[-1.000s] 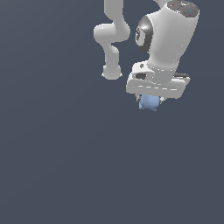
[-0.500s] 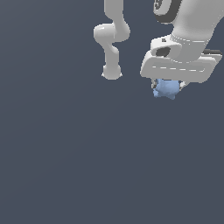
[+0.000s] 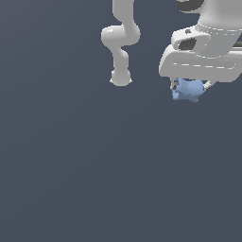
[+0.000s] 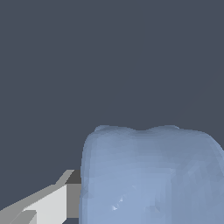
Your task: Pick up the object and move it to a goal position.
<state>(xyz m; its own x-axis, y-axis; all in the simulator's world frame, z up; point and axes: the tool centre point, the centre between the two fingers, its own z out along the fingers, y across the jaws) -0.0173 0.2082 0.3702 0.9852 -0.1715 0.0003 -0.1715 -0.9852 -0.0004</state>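
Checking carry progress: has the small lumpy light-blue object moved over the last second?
Yes. The light-blue object, held in the white gripper, shifted toward the exterior view's right, away from the fixed arm base.

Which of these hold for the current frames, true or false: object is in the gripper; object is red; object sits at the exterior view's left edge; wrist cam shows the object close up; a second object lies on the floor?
1. The light-blue object sits in the gripper. True.
2. The object is red. False: it is light blue.
3. It is at the exterior view's left edge. False: it is toward the exterior view's right, under the white hand.
4. The wrist view shows it close up. True: it fills much of that picture, lumpy and rounded.
5. A second object lies on the floor. False: none is visible.
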